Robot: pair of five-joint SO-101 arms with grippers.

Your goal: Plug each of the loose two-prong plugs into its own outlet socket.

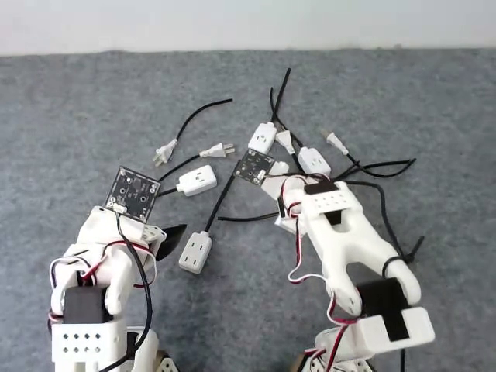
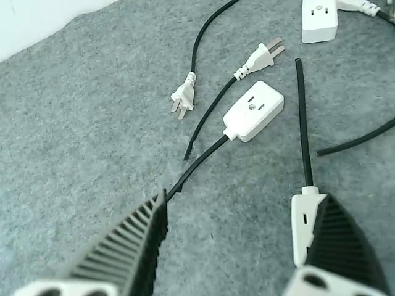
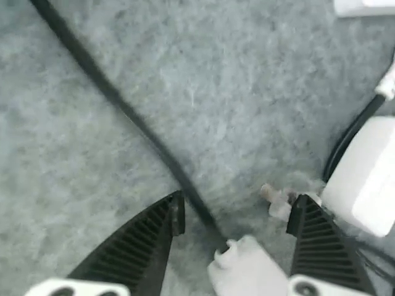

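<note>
The left gripper [image 2: 242,198] is spread wide and holds nothing. One socket block [image 2: 302,221] lies just beside one of its fingers. A second socket block [image 2: 253,111] lies ahead, with a two-prong plug [image 2: 183,98] and another plug [image 2: 259,58] beyond. The right gripper [image 3: 239,200] is also spread, with a white socket block on a black cord [image 3: 123,108] lying between its fingers.

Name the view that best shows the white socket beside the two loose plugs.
Left wrist view: the socket lies face up and close, both slots plain. The high view shows it from above, farther off, slots faint.
</note>
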